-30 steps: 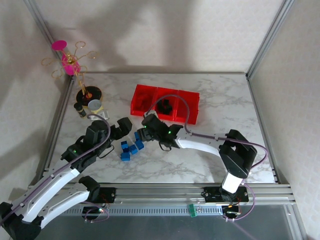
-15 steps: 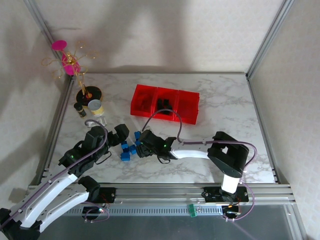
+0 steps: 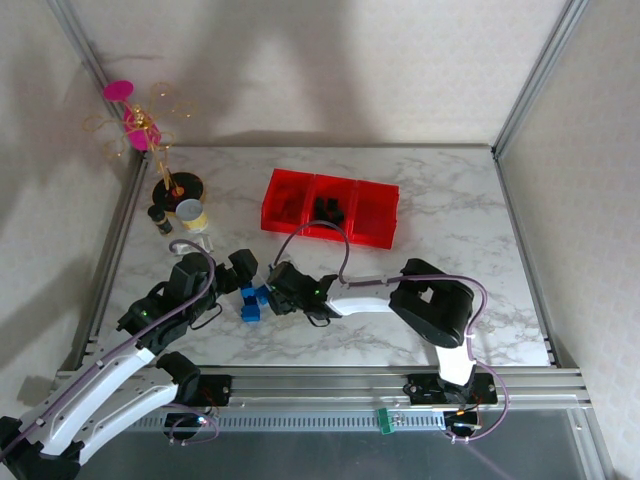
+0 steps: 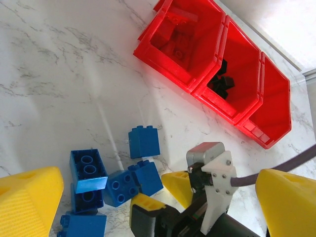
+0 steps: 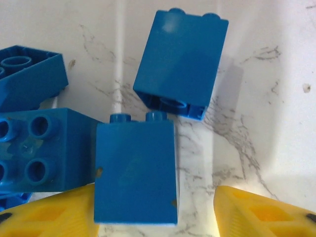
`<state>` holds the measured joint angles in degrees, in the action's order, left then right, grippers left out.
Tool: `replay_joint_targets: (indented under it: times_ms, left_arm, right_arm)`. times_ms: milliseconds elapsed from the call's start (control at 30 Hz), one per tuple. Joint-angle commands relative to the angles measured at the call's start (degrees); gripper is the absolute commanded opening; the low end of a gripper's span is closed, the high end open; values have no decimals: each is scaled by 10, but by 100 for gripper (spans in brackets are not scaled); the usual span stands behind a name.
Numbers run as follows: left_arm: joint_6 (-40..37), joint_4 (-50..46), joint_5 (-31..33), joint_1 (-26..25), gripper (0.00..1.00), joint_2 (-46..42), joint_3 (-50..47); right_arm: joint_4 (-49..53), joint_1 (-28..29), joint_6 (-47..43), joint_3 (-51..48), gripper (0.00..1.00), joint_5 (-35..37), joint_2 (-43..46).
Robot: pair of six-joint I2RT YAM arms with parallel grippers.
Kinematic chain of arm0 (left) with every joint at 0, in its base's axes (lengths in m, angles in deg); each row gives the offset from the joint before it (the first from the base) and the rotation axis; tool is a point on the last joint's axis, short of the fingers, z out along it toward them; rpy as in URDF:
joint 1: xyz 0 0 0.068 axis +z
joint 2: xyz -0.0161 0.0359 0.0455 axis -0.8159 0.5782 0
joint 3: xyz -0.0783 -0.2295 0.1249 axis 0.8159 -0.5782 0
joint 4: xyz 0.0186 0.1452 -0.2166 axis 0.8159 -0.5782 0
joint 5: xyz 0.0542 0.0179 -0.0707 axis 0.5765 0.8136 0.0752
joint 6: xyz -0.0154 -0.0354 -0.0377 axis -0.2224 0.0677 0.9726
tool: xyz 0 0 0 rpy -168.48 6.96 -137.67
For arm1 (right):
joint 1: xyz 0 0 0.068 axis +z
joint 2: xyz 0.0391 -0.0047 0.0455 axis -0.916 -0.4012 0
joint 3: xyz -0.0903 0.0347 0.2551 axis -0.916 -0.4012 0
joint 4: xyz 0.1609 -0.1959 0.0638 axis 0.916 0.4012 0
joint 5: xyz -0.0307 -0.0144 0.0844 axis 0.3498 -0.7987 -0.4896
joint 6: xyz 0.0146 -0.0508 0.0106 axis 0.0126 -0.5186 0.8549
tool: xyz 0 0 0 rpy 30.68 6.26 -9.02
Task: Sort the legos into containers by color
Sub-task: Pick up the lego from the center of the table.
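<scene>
Blue brick [image 5: 136, 173] framed; pick in hand.
My right gripper [image 5: 158, 210] gapes, straddling it, grasping nothing; next I descend, clench squarely, carry to the empty bin [image 4: 276, 98].

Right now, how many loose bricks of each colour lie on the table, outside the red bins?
Blue bricks: 5 told apart; where they overlap, a sixth may be hidden.
Red: 0 seen.
Black: 0 seen.
Total: at least 5.
</scene>
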<state>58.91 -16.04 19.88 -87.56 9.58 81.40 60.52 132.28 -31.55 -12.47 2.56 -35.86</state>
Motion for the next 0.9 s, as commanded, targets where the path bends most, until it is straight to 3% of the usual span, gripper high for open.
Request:
replay_joint_targets:
  times_ms: [0,133,467,867]
  left_arm:
    - [5,-13,11,5,100,-3,1]
    - [2,-13,14,5,100,-5,-1]
    - [3,-7,6,5,100,1,6]
    - [-6,12,-22,5,100,12,25]
  right_arm:
    - [9,0,-14,30,56,21,-20]
    - [9,1,-16,32,44,22,-21]
    - [20,0,-1,13,26,19,14]
    - [70,-26,57,-50,23,41,153]
